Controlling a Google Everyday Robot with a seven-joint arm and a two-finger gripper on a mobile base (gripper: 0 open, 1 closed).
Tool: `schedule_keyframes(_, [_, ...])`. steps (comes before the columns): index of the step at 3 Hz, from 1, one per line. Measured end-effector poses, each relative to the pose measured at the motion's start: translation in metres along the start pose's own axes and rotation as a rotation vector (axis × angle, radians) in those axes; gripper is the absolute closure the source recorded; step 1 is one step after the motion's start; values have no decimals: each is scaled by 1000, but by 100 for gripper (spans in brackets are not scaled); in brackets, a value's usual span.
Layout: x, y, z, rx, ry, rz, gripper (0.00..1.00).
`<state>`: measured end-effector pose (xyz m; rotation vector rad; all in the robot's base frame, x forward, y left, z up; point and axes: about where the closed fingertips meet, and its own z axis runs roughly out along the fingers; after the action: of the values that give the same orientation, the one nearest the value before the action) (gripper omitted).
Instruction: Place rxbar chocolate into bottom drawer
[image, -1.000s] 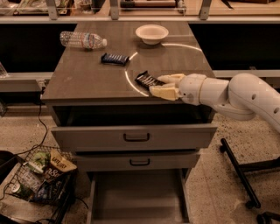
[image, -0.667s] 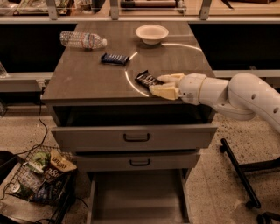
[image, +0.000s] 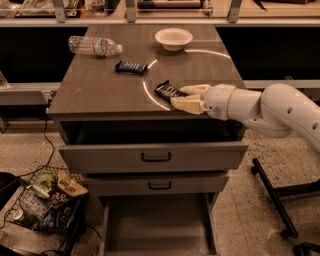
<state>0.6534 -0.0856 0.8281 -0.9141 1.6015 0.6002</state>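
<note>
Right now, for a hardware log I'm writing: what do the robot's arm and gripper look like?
The arm is glossy white, built of rounded, bulbous segments with small dark holes; no cables show. The gripper, over the cabinet top near its front edge, has two pale cream fingers.

On cabinet top (image: 100, 95), rxbar chocolate (image: 169, 90); gripper (image: 178, 96) just right of it, perhaps touching; wrapped bar (image: 131, 67), bottle (image: 95, 45) behind-left; bowl (image: 173, 38) behind; bottom drawer (image: 157, 225) below, in front.

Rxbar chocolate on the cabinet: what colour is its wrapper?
Rxbar chocolate: dark brown-black, pale stripes, camera view; the gripper sits at its right end.
</note>
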Motion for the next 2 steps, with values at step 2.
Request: schedule_keyframes(2, [0,0,0,0,0,0,100])
